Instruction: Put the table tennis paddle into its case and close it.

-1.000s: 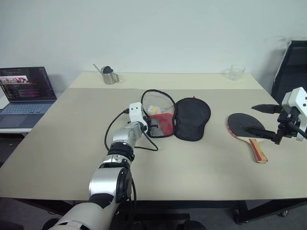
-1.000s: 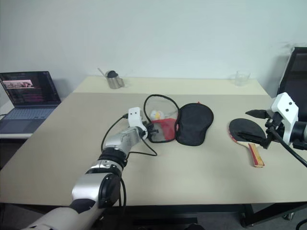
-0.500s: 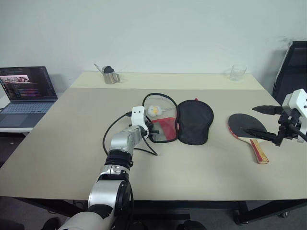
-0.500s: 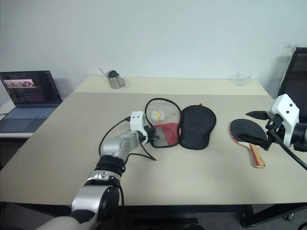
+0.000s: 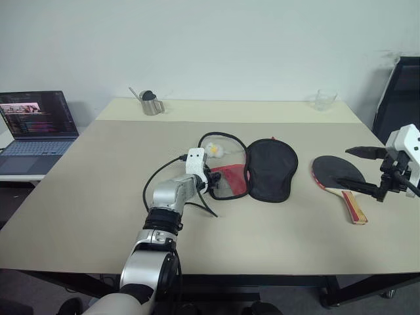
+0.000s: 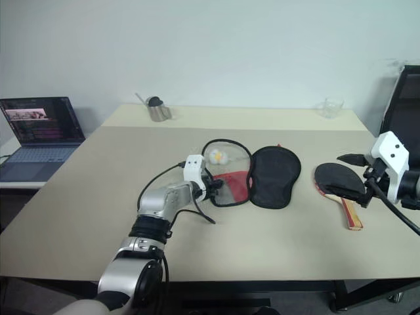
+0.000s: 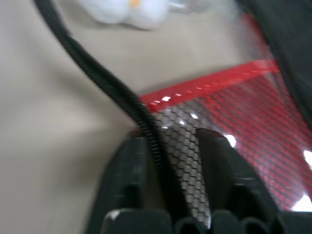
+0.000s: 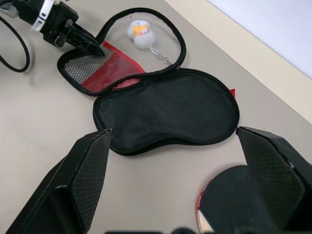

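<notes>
The case (image 5: 271, 169) lies open mid-table, its black half flat. Beside that half lies its red and black mesh flap (image 5: 224, 178), ringed by the zip rim. My left gripper (image 5: 211, 178) is at the flap's near-left edge. In the left wrist view the left gripper (image 7: 168, 136) is open, with the zip rim and mesh between its fingers (image 7: 132, 156). The table tennis paddle (image 5: 335, 172) lies flat to the right, with its handle (image 5: 352, 207) toward the table's front edge. My right gripper (image 5: 346, 166) hovers open just above it, holding nothing.
A small white and yellow toy (image 5: 213, 149) lies inside the flap's loop on a cord. At the table's back stand a metal cup (image 5: 151, 104) and a glass (image 5: 323, 100). A laptop (image 5: 36, 125) sits far left and a black chair (image 5: 400, 92) far right.
My left gripper has moved right and toward me, dragging the flap and case slightly right, and its fingers have parted from the rim. The right arm has stayed put.
</notes>
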Robot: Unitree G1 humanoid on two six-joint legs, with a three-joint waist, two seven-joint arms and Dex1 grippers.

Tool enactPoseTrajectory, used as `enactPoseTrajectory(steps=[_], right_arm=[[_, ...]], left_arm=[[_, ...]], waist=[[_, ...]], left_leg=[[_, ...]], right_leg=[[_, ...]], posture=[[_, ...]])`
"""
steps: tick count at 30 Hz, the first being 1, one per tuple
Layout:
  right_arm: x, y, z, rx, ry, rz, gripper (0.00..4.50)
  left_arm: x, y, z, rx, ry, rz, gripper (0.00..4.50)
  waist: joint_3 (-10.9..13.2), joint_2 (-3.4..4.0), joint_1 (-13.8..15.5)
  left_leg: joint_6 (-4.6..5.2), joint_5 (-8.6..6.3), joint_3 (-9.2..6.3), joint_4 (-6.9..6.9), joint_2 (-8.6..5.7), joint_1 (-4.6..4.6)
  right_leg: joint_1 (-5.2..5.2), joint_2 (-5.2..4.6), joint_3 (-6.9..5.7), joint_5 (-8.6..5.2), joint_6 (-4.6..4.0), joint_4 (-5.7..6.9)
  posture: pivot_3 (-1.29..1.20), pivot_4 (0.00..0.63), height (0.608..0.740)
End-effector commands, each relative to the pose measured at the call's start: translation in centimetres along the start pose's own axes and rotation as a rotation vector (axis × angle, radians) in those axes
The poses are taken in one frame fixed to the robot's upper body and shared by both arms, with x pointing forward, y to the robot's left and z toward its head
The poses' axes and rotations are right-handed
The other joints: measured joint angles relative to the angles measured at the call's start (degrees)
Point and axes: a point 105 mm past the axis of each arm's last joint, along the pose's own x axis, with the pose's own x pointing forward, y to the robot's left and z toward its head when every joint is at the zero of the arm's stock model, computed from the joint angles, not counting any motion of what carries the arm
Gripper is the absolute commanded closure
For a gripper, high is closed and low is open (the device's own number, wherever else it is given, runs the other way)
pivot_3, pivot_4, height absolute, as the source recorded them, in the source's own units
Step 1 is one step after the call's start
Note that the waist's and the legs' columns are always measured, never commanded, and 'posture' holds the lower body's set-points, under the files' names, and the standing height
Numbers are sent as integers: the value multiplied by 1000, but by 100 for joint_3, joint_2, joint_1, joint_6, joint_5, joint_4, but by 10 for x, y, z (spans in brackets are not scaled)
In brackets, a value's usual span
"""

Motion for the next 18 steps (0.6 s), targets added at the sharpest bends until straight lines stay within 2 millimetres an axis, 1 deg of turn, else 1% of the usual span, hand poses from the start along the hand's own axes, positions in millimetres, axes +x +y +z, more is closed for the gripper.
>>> enactPoseTrajectory(steps=[1,4,7,8,10,12,14,15,16,18], right_arm=[[-4,1,11,-38,-27,-16,0],[-5,1,8,-27,-16,-25,0],[-6,-3,4,-12,8,-62,0],[-7,-7,1,0,24,-94,0],[-6,-19,-9,42,73,-186,0],[-4,-30,-21,131,114,-284,0],[-1,-38,-36,225,172,-369,0],[-1,-43,-45,285,204,-424,0],[-1,-46,-52,336,227,-471,0],[1,-51,-69,439,288,-557,0]], left_arm=[[-14,-6,16,92,-32,-95,2111],[-27,-1,15,163,2,-193,2111],[-49,5,9,300,62,-331,2111],[-55,14,9,332,69,-337,2111],[-66,38,14,400,68,-297,2111],[-80,50,18,470,60,-326,2111],[-92,52,22,509,41,-382,2111],[-98,50,25,524,26,-420,2111],[-104,46,28,541,11,-460,2111],[-117,30,40,545,-55,-576,2111]], waist=[[0,0,-8],[0,0,-23],[0,1,-27],[-1,1,-25],[0,1,-18],[-1,-1,-18],[-3,-3,-15],[-3,-4,-8],[-3,-4,-7],[-3,-4,4]], left_leg=[[0,0,0,0,0,0],[0,0,0,-1,4,3],[0,0,1,-3,6,6],[-1,0,1,-3,6,6],[-1,0,0,-3,7,5],[0,0,-1,-2,12,4],[0,-1,-1,-2,14,4],[0,-1,-2,-4,18,4],[0,-1,-3,-6,21,4],[0,-1,-4,-6,22,0]], right_leg=[[0,1,0,0,0,0],[0,4,1,0,-1,0],[0,5,1,-2,-3,1],[0,5,1,-2,-4,1],[0,0,0,-3,-5,-1],[0,-16,0,-3,-6,-2],[0,-22,-1,-3,-9,-4],[0,-25,-1,-4,-10,-5],[0,-27,-2,-5,-12,-6],[-2,-30,-2,-5,-12,-7]], posture=[[0,150,740],[0,150,740],[0,150,740],[0,150,740],[0,150,740],[0,150,740],[0,150,740],[0,150,740],[0,150,740],[0,150,740]])
